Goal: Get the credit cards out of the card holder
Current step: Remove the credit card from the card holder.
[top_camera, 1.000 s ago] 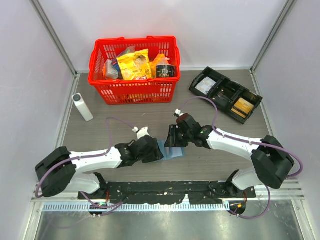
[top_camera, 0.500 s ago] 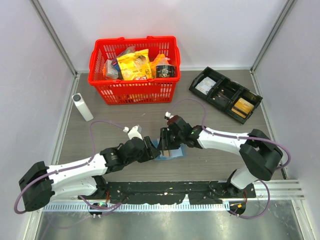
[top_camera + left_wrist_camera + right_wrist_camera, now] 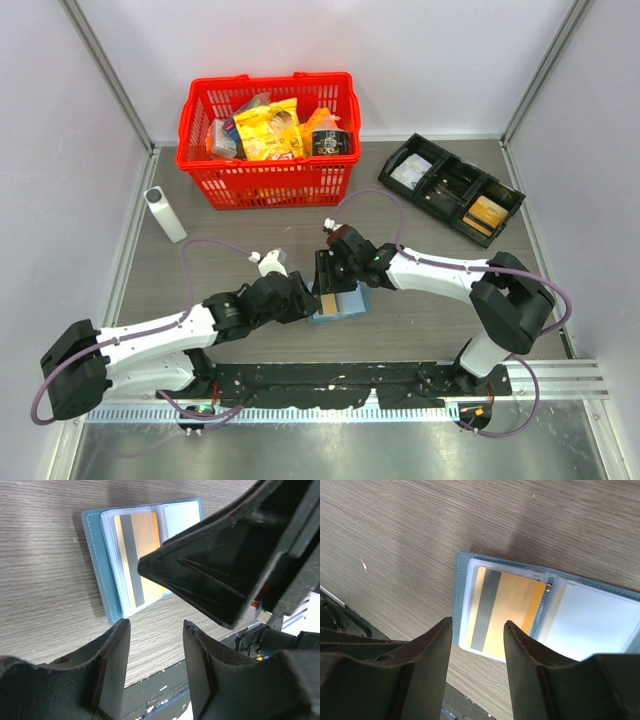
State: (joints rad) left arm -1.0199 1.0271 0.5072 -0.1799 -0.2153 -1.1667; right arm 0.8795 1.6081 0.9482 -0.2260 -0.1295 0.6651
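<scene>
The wallet lies open on the table, a gold card in its sleeve. The right claw hovers above it and the left claw is beside it, both part-open and empty.

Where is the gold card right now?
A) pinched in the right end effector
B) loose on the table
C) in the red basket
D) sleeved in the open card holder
D: the right wrist view shows the gold card inside a clear sleeve of the open card holder, and the right end effector is open above it.
</scene>
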